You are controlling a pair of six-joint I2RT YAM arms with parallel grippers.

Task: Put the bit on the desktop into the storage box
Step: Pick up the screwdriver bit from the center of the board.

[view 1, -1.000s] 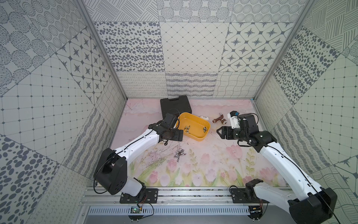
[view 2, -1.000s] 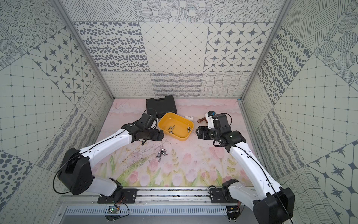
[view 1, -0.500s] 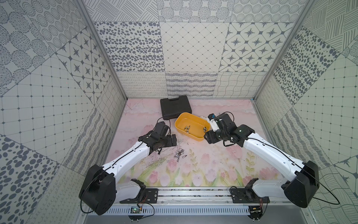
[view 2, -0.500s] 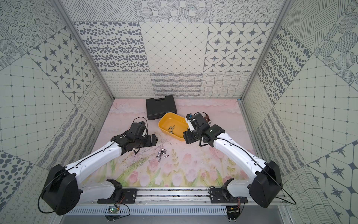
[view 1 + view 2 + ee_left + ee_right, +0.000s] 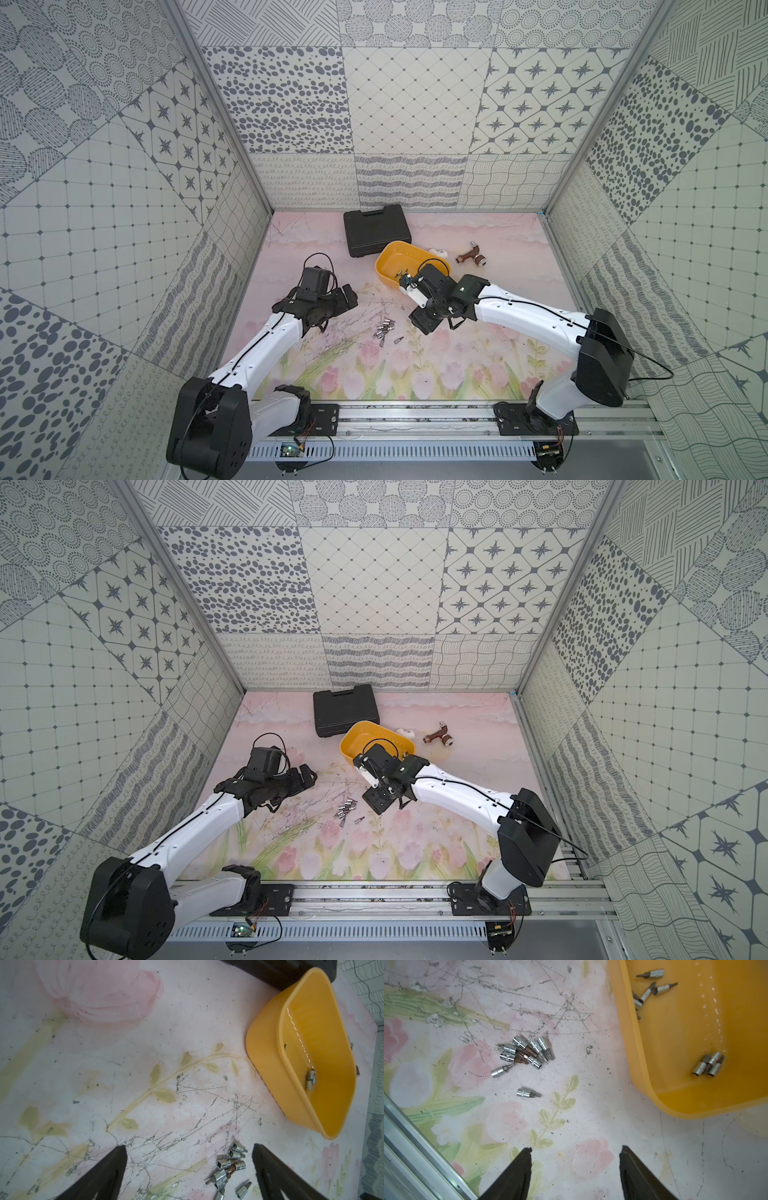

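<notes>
In both top views the lower centre of the mat [image 5: 395, 374] lies bare, free for any approach. The bit cluster [image 5: 384, 328] at mid-frame is hemmed: left gripper [image 5: 349, 297] to its left, right gripper [image 5: 419, 327] close on its right. Above, the storage box [image 5: 392, 257] seems to touch the black case [image 5: 376, 232]; a brown fitting [image 5: 471, 255] lies upper right.

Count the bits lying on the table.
8. Seven lie in one pile on the table; one lone bit lies just apart from it. The pile may hide others.
</notes>
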